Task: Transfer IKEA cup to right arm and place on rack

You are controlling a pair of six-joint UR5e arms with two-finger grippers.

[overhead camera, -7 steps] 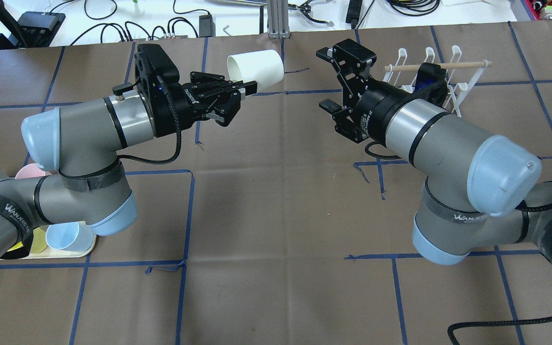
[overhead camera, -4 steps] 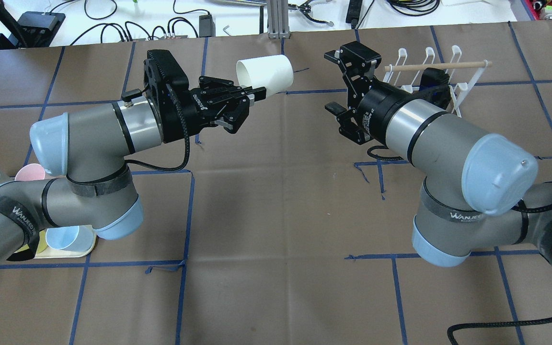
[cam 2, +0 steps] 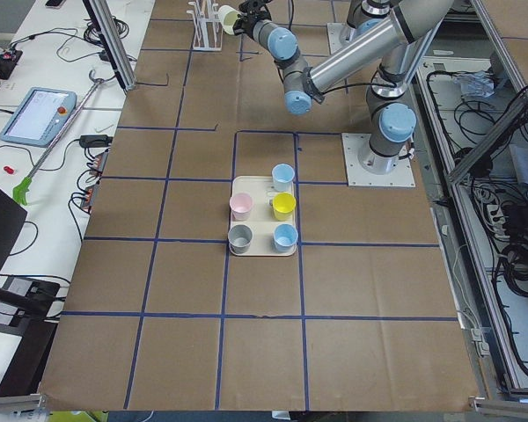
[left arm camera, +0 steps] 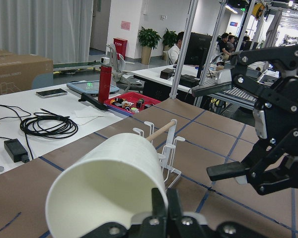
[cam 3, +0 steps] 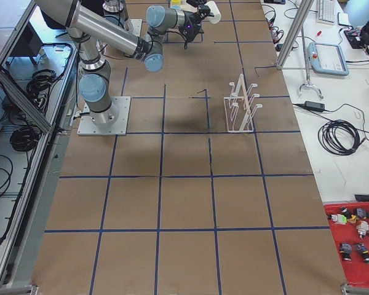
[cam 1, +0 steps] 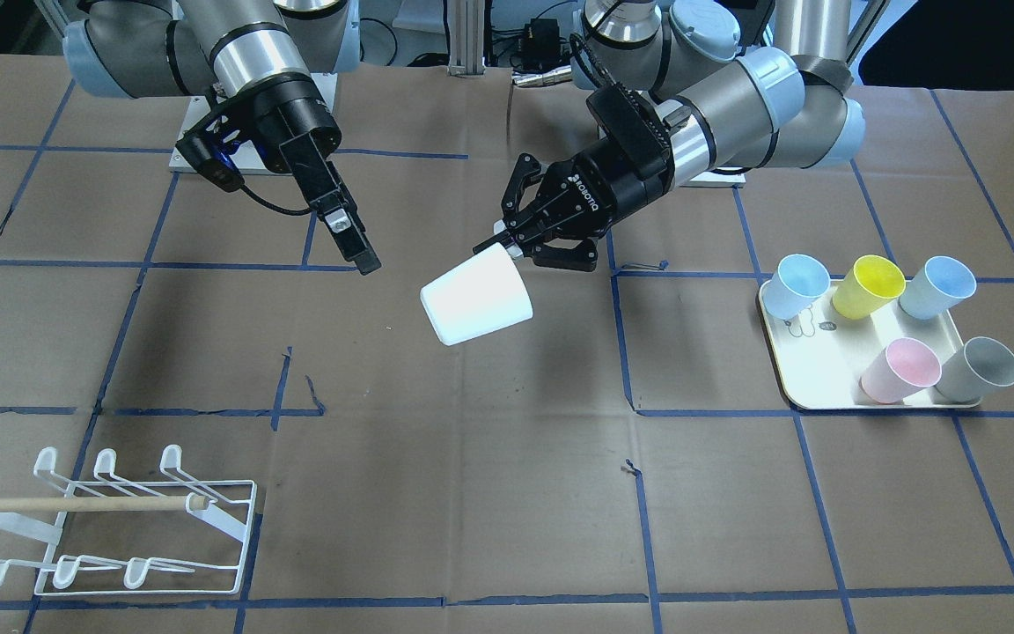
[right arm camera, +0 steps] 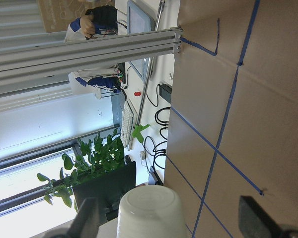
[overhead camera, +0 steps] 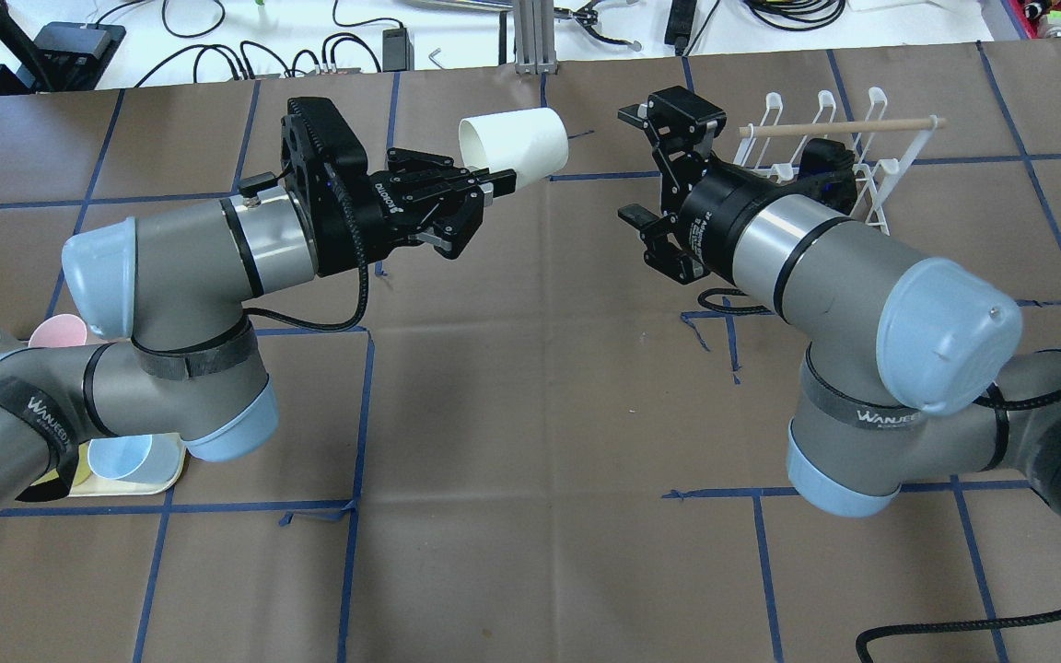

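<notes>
Handover not yet made: the left gripper [overhead camera: 494, 180] is clamped on the rim of the white cup [overhead camera: 512, 138], holding it on its side in the air above the table's middle. The right gripper [overhead camera: 648, 164] hangs near, not touching, jaws spread wide and empty. The grab, the release and the rack [cam 1: 76, 504] are all left to do. The right wrist view shows the cup's base lined up between those open fingers [right arm camera: 258, 223]; the overhead view shows that too.

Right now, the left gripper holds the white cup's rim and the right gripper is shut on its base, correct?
No: the right gripper is open and clear of the white cup, per the overhead view. The left gripper does hold its rim.
</notes>
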